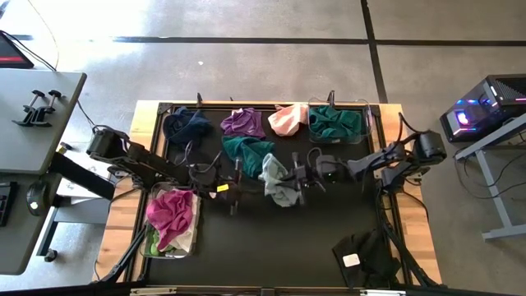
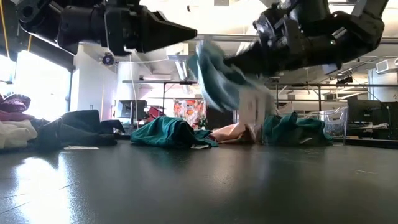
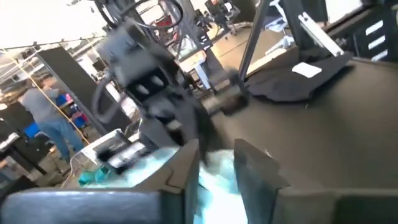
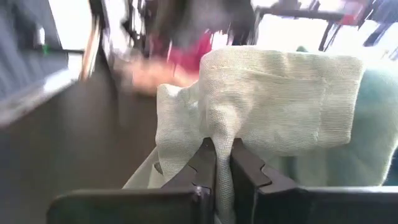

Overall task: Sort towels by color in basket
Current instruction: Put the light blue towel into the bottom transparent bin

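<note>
Above the tabletop (image 1: pixel 329 238), the right gripper (image 4: pixel 222 163) pinches the mint towel (image 4: pixel 273 99), lifting it clear for sorting. The left gripper (image 3: pixel 216 171) seems parted, apparently releasing it.

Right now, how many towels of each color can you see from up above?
Navy towel: 1
Purple towel: 1
Pink towel: 1
Teal towels: 2
Mint towel, pinched in the right gripper: 1
Magenta towel: 1
Black towel: 1
Cream towel: 1
Green towel: 1
Total: 10, not counting any hidden underneath.
</note>
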{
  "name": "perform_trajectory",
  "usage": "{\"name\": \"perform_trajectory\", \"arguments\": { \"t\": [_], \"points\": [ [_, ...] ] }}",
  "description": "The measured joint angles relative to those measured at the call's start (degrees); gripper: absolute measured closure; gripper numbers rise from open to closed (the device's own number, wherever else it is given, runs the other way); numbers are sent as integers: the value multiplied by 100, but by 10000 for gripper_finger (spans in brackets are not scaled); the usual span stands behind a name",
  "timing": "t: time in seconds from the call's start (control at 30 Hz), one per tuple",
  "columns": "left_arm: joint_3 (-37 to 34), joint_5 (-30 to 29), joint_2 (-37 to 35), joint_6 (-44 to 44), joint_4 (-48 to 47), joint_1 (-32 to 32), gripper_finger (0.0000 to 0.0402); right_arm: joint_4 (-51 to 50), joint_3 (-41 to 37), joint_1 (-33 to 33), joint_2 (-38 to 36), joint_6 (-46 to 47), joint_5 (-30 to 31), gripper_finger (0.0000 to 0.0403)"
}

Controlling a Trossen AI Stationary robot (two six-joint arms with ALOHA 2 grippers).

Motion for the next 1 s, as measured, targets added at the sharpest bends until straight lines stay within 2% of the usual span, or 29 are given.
{"name": "perform_trajectory", "arguments": {
  "t": [0.2,0.3,0.4,0.53,0.7,0.77,0.9,1.0],
  "points": [
    [324,149,420,100,99,-11,239,173,120,-102,-4,85,-316,388],
    [662,288,733,193,122,-48,218,211,117,-101,-4,204,-550,388],
    [878,277,965,701,84,-87,208,220,111,-101,-6,310,-671,388],
    [940,-177,1008,1238,44,-219,201,236,113,-96,-8,384,-727,388],
    [930,-1299,920,2065,16,-510,195,372,114,-97,-10,478,-733,388],
    [932,-1574,897,2355,69,-592,193,372,114,-97,-10,543,-824,388],
    [934,-2241,903,2065,47,-605,184,413,114,-66,-10,545,-832,388],
    [934,-2065,902,1765,32,-497,173,516,114,-56,-10,549,-833,388]
  ]
}}
